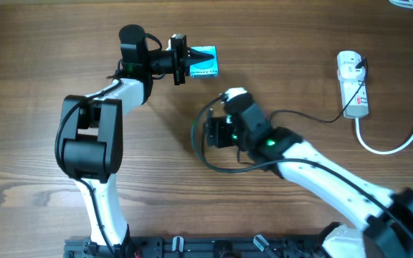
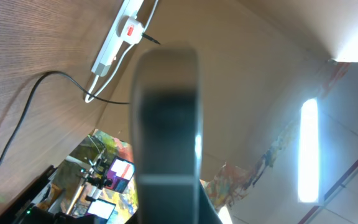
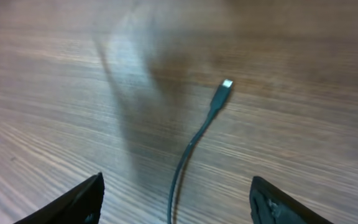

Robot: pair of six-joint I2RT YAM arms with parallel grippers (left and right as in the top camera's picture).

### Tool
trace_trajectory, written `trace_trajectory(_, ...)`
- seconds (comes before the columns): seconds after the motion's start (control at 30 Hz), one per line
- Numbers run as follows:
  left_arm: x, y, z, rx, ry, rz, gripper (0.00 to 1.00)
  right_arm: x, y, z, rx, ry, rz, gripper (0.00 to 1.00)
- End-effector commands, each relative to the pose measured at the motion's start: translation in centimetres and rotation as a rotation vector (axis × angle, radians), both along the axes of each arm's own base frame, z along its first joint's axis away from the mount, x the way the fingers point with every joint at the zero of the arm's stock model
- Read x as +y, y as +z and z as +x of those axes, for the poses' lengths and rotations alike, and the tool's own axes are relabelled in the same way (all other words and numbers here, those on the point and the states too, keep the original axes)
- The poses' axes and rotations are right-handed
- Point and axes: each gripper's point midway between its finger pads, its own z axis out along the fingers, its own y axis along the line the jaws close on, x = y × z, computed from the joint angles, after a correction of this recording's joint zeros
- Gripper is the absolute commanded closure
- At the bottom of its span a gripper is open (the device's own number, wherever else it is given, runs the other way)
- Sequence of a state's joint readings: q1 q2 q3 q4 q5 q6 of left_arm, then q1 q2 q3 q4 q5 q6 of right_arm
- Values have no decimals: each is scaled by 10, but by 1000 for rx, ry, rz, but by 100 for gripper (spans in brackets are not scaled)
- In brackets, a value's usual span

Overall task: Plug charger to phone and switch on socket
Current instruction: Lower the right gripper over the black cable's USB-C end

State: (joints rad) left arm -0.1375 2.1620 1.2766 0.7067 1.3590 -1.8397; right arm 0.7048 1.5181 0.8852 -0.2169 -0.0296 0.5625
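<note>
Right tool (image 3: 177, 183) hangs spread wide and empty over the counter (image 3: 55, 93). Between its fingers the charger (image 3: 193, 140) runs straight ahead, long axis pointing away, plug tip (image 3: 227, 84) at the far end, so this arm is nearer. Beyond, the left tool (image 1: 190, 62) grips the phone (image 1: 206, 64). Farthest right lies the socket (image 1: 353, 82).

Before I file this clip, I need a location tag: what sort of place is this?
Probably a robotics lab or workshop: two robot arms sit at a wood-grain table with a power strip on it, and the left wrist view shows a ceiling strip light and cluttered equipment beyond.
</note>
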Motion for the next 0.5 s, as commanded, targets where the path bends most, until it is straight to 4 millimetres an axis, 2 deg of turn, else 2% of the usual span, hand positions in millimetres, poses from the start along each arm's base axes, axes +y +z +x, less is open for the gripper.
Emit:
trace_trajectory(0.0, -3, 8, 0, -20, -18, -7, 96, 6, -24, 7, -3, -52, -39, 27)
trace_trajectory(0.17, -3, 8, -2, -20, -30, -9, 96, 13, -51, 10, 5, -86, -74, 28)
trace_trajectory(0.47, -3, 9, -2, -20, -33, -9, 96, 14, -73, 23, 1, -159, -121, 30)
